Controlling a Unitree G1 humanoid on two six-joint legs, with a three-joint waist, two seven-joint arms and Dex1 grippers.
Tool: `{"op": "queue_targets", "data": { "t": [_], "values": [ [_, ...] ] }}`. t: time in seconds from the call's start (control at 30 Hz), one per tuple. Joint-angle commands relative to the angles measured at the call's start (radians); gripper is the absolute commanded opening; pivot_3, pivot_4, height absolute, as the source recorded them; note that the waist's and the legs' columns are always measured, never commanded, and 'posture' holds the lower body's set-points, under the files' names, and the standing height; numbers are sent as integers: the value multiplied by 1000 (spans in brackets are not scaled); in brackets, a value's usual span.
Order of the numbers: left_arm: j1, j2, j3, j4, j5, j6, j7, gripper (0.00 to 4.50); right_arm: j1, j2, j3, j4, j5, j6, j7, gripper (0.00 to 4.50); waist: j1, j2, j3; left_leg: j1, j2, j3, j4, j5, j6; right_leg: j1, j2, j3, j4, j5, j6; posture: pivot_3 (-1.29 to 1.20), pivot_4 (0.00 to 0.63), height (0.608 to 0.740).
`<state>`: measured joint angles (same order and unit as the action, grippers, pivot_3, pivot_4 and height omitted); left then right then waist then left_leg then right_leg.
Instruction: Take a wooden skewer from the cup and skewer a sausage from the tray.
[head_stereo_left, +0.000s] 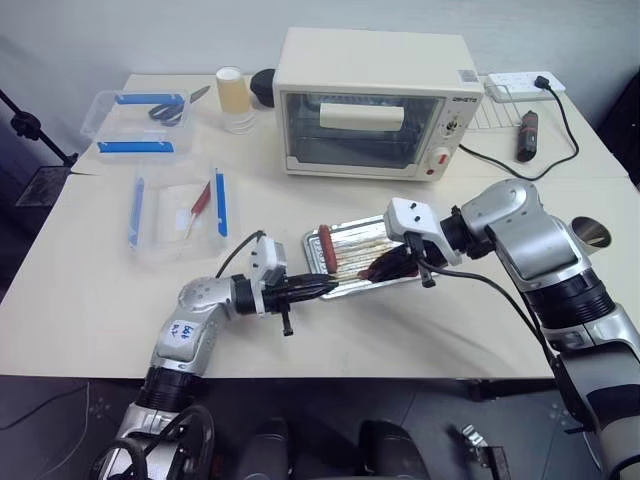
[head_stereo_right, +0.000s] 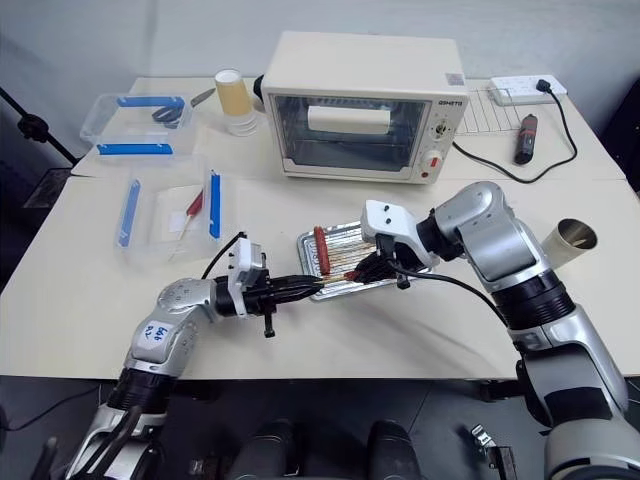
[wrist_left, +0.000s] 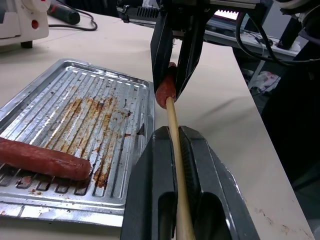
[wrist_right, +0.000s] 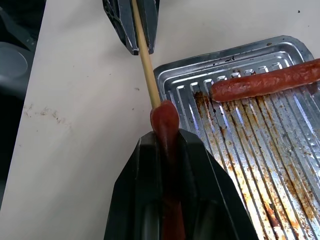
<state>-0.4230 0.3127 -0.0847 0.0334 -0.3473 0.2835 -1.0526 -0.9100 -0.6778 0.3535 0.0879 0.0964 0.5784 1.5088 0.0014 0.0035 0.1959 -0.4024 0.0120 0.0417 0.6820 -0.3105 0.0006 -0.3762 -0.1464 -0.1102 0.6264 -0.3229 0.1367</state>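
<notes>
Just over the near edge of the tray (wrist_left: 75, 100), the sausage (wrist_right: 165, 125) is clamped lengthwise in the right gripper (wrist_right: 167, 145), its jaws closed on it so one rounded end sticks out. The wooden skewer (wrist_left: 175, 145) enters that end, tip well inside the meat, held in the closed jaws of the left gripper (wrist_left: 175, 145) and aimed along the sausage's axis, likely so the stick runs down the middle. A second sausage (wrist_left: 42, 160) lies on the tray's ribbed floor. The cup (head_stereo_right: 570, 240) stands well apart on the tabletop (head_stereo_left: 100, 300).
</notes>
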Motion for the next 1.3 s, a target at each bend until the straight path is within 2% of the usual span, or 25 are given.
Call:
{"op": "queue_targets", "data": {
  "t": [0.03, 0.33, 0.53, 0.8, 0.9, 1.0, 1.13, 1.23, 1.3],
  "values": [
    [-63, -93, -127, -27, -10, -22, -38, 0, -23, 80, 29, -95, 90, -12, 51, 146, -1, 0, 0, 0, 0, 0, 0, 0, 0, 0, 0, 0, 0, 0, 0, 0, 150, 740],
    [-95, -141, -132, 15, 19, -29, -64, 0, -28, 85, 27, -114, 106, 7, 69, 146, -2, 0, 0, 0, 0, 0, 0, 0, 0, 0, 0, 0, 0, 0, 0, 0, 150, 740],
    [-37, -81, -73, -56, 6, -19, -52, 0, -7, 42, 6, -116, 115, 45, 87, 146, -2, 0, 0, 0, 0, 0, 0, 0, 0, 0, 0, 0, 0, 0, 0, 0, 150, 740],
    [128, 66, 63, -237, -51, 22, 0, 0, 44, -70, -43, -114, 158, -1, 88, 2650, -3, 0, 0, 0, 0, -2, 0, 0, 0, 0, 0, 0, 0, 0, 0, 0, 150, 740],
    [235, 141, 172, -320, -101, 29, 30, 0, 111, -118, -124, -128, 222, -50, 77, 3634, -2, -1, 0, 0, 1, -2, 0, 0, 0, 0, 0, 0, 0, 0, 0, 0, 150, 740],
    [332, 185, 274, -398, -159, 45, 72, 0, 195, -117, -231, -152, 324, -93, 69, 4489, 1, -1, 1, 0, 1, -4, 0, 0, 0, 1, -1, 0, -1, 0, 0, 0, 150, 740],
    [403, 157, 422, -502, -261, 84, 218, 0, 319, -76, -393, -200, 475, -109, 16, 4489, 6, -2, 1, 0, 2, -5, 0, 0, 0, 1, -2, 0, -1, 0, 0, 0, 150, 740],
    [382, 77, 552, -526, -322, 91, 441, 0, 425, -7, -486, -248, 498, -192, -99, 4489, 12, -2, 1, 1, 2, -5, 0, 0, 0, 2, -2, 0, 0, 0, 0, 0, 150, 740],
    [354, 37, 600, -529, -315, 82, 568, 0, 471, 62, -533, -268, 491, -278, -184, 4489, 18, -3, 0, 2, 2, -5, 0, 0, 0, 2, -2, 1, 0, 0, 0, 0, 150, 740]
  ]
}}
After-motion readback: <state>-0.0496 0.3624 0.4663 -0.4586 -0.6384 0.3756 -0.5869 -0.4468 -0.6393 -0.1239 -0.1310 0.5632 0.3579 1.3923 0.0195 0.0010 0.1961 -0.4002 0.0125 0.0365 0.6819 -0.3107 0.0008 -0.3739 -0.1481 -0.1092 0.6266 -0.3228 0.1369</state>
